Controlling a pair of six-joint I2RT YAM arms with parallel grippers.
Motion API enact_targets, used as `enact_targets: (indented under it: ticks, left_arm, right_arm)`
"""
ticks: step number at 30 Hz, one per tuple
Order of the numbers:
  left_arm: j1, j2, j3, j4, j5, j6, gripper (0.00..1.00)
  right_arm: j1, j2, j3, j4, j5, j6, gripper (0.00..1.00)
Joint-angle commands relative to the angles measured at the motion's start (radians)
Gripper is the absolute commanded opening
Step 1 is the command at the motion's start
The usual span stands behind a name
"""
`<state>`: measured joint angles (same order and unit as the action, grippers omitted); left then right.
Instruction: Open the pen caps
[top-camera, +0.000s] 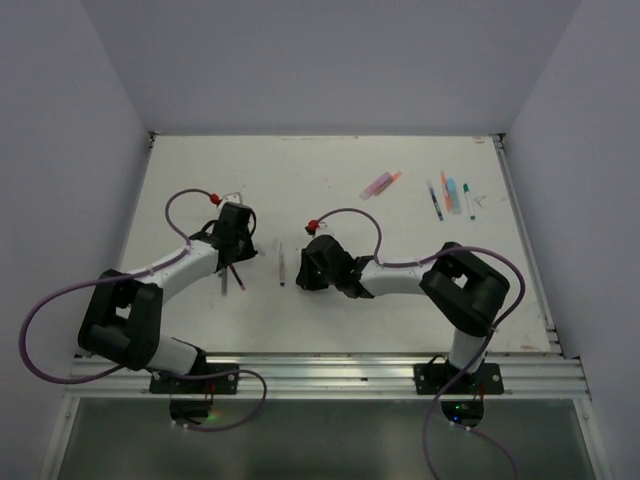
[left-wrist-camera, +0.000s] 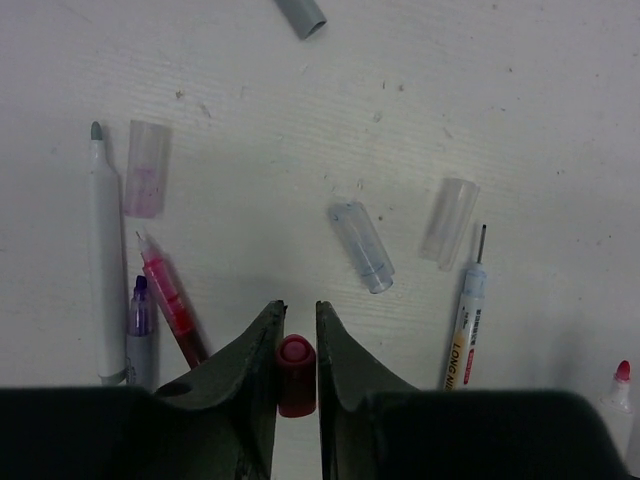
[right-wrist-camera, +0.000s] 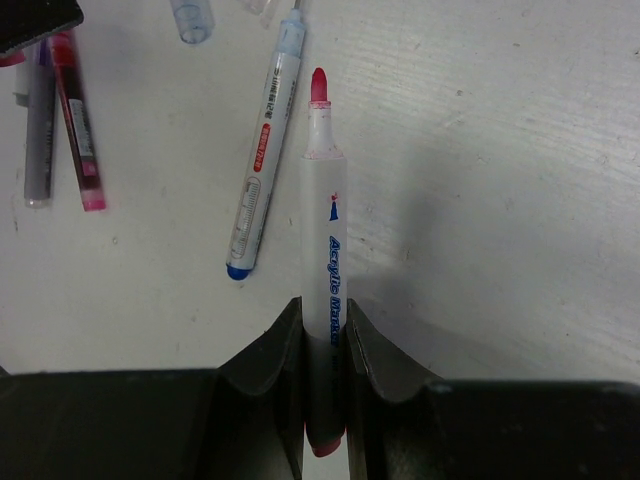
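My left gripper (left-wrist-camera: 300, 308) is shut on a small dark red pen cap (left-wrist-camera: 297, 375), held just above the table. My right gripper (right-wrist-camera: 322, 305) is shut on the body of a white acrylic marker (right-wrist-camera: 322, 220); its red tip is bare and points away from me. That tip also shows in the left wrist view (left-wrist-camera: 622, 372). In the top view both grippers sit mid-table, left (top-camera: 243, 258) and right (top-camera: 300, 268), a short gap apart. Loose caps lie ahead of the left gripper: a pinkish clear one (left-wrist-camera: 147, 167), a bluish clear one (left-wrist-camera: 362, 246), a clear one (left-wrist-camera: 448, 222) and a grey one (left-wrist-camera: 300, 14).
Uncapped pens lie around the grippers: a white grey-tipped pen (left-wrist-camera: 103, 260), a purple pen (left-wrist-camera: 141, 320), a pink pen (left-wrist-camera: 170, 300) and a white blue-ended fineliner (right-wrist-camera: 263, 160). More pens lie at the far right of the table, a pink-orange pair (top-camera: 380, 183) and several blue-teal ones (top-camera: 450, 195).
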<state>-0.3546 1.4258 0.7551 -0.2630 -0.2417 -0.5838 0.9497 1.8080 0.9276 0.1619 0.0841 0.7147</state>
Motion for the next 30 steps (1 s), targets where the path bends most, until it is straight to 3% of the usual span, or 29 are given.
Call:
enact_targets:
  ticks: [1, 4, 13, 21, 26, 30]
  left_arm:
    - [0.014, 0.018, 0.013, -0.010, 0.001, -0.019, 0.24]
    - [0.020, 0.021, 0.010, -0.010, -0.001, -0.017, 0.25]
    - [0.023, -0.017, 0.036, -0.036, -0.004, -0.024, 0.61]
    - [0.023, -0.145, 0.157, -0.151, -0.010, 0.021, 0.91]
    - [0.023, -0.267, 0.202, -0.173, -0.054, 0.087, 0.99]
    - [0.023, -0.321, 0.239, -0.193, -0.123, 0.157, 1.00]
  right_arm:
    - [0.009, 0.016, 0.040, 0.008, -0.001, 0.022, 0.00]
    - [0.012, 0.027, 0.046, 0.008, -0.003, 0.028, 0.00]
    - [0.012, 0.051, 0.062, 0.010, -0.006, 0.052, 0.03]
    - [0.014, 0.073, 0.079, -0.002, 0.011, 0.094, 0.13]
    - [0.014, 0.076, 0.080, -0.022, 0.037, 0.114, 0.25]
    - [0.014, 0.074, 0.080, -0.038, 0.057, 0.117, 0.32]
